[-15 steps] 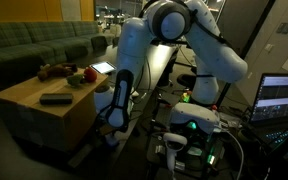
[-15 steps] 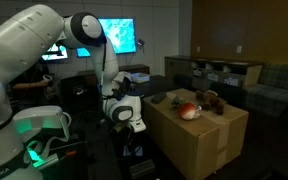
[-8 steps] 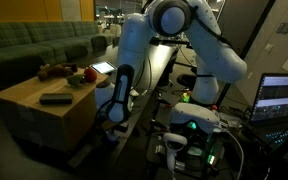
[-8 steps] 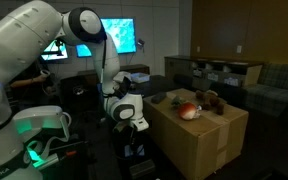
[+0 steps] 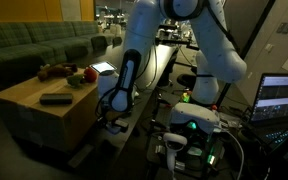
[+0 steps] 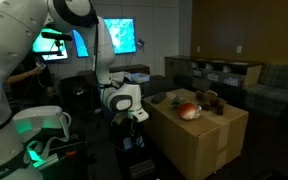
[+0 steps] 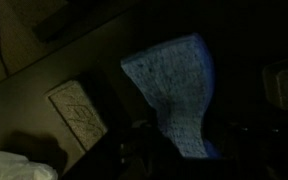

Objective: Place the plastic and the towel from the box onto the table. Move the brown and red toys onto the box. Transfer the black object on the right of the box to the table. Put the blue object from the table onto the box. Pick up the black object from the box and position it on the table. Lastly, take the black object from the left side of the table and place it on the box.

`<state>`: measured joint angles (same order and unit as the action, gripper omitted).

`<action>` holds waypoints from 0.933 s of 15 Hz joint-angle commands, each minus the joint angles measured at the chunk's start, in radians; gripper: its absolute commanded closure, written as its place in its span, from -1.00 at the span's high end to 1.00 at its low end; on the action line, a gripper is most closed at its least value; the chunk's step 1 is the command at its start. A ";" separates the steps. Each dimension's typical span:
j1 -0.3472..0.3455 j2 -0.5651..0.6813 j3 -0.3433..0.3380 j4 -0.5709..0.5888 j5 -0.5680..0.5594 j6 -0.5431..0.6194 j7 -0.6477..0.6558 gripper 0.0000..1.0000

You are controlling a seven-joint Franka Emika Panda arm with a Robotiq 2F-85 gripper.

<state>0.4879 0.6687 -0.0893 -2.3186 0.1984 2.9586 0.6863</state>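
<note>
Pale-blue blocky object [image 7: 172, 90] filled the centre of the wrist view, its long axis running straight out from the fingers [image 7: 136, 156] and leaning a little to one side at the far end. Its near end sat in the gap between them, so it lay dead ahead, not off to either side. The view was too dark to tell whether the fingers were clamped on the block or only straddling it; they stood part-way apart at about its width. Whether the block was resting on the long dark counter [image 5: 152, 72] or just clear of it could not be told either. A tan speckled block [image 7: 79, 108] lay just beside it and a white crumpled thing [image 7: 12, 166] nearer the frame corner. In both exterior views the arm reached down low, close against the side of the large tan cardboard box [image 5: 32, 86]. The box top stood clearly above the fingers. It carried the small round red toy [image 5: 88, 74], the lumpy dark-brown toy [image 5: 52, 70] and a flat black object [image 5: 54, 98], with bare cardboard between them. Judgement: blue-object step in hand; the coming move turns on height, up past the box edge first, then across onto bare cardboard.
</note>
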 commanded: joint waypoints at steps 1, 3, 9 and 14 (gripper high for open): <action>-0.010 -0.172 0.008 -0.127 -0.036 -0.024 -0.064 -0.57; 0.013 -0.259 -0.019 -0.177 -0.071 -0.047 -0.078 -0.57; 0.039 -0.491 -0.105 -0.232 -0.323 -0.146 -0.020 -0.57; -0.087 -0.635 -0.023 -0.183 -0.555 -0.289 0.025 -0.57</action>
<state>0.4781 0.1309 -0.1756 -2.5121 -0.2620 2.7529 0.6920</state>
